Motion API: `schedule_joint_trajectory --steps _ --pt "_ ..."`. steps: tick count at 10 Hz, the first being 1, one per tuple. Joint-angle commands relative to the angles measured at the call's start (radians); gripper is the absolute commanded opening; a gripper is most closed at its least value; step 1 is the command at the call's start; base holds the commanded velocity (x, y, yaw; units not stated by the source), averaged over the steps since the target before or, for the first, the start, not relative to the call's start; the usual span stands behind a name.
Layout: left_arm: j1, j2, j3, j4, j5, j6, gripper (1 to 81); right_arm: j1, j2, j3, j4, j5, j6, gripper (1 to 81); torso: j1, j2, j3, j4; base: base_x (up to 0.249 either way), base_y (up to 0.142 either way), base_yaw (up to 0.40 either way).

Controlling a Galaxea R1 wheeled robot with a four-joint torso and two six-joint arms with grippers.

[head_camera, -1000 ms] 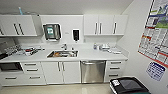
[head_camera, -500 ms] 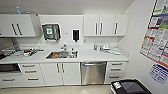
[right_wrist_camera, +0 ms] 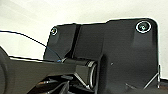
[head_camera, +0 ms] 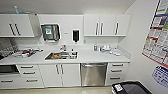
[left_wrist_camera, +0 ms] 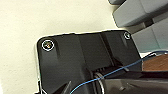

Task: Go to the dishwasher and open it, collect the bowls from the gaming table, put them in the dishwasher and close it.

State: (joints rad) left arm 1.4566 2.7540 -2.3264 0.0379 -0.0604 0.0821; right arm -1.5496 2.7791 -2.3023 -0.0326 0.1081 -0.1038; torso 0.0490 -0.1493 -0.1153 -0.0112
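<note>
Camera nearer, one shut dishwasher [head_camera: 93, 74]

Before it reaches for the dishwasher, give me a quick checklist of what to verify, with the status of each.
1. Dishwasher in the head view: ok, under the counter, right of the sink.
2. Door closed: ok, steel front sits flush with the cabinets.
3. Bar handle visible: ok, along the door's top edge.
4. Floor in front free: ok, the dark bin stands off to the right.
5. Bowls in sight: not ok, none visible yet.
6. Either gripper open: cannot tell.
</note>
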Motion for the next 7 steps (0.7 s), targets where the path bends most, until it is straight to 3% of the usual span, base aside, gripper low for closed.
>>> schedule_joint_trajectory --steps 1,7 --pt "-0.052 -0.011 -0.001 -0.003 0.047 0.004 81.1 0.052 -0.013 0.015 -0.006 -0.048 0.001 81.1 0.0 0.0 0.0 0.0 0.087 0.0 0.0" --pt "-0.052 -0.003 -0.011 -0.004 0.047 0.004 81.1 0.056 -0.014 0.015 -0.007 -0.054 0.0 81.1 0.0 0.0 0.0 0.0 0.086 0.0 0.0"
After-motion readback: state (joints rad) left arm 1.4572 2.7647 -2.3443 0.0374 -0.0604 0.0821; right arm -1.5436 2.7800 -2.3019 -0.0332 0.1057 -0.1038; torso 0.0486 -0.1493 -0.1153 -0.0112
